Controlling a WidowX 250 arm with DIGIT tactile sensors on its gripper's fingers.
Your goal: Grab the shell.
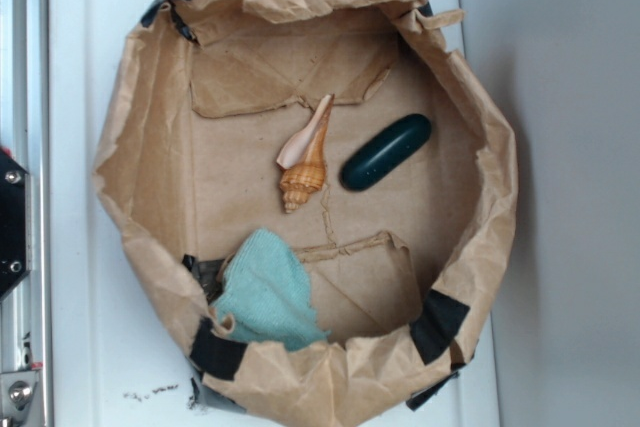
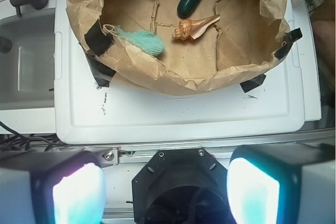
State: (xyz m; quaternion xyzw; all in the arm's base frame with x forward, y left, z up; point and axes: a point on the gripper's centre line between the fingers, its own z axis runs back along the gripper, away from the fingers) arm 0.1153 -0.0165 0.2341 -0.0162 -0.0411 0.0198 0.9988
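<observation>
So my gripper (image 2: 165, 192) is hanging well back from the action, fingers (image 2: 79, 195) spread wide apart with nothing between them, both pads glowing pale cyan at the bottom of the wrist view. It sits over the robot's black base mount (image 2: 181, 182), off the near edge of the white plastic tray (image 2: 178, 116).

The small orange-tan spiral shell with the ribbed whorls and pale pink lip (image 1: 305, 162) is lying on the floor of the crumpled brown paper-lined basket (image 1: 150, 147), roughly in the middle. Its long pointed tail aims toward the far wall from the exterior camera, spire end toward the near wall. Just beside it, close but not touching as far as I can see, is a dark green glossy oval capsule (image 1: 386, 152), lying at a slant. A teal folded cloth (image 1: 268, 292) is bunched against the basket wall, apart from the shell. Black tape strips (image 1: 437, 325) hold the paper rim in spots.
</observation>
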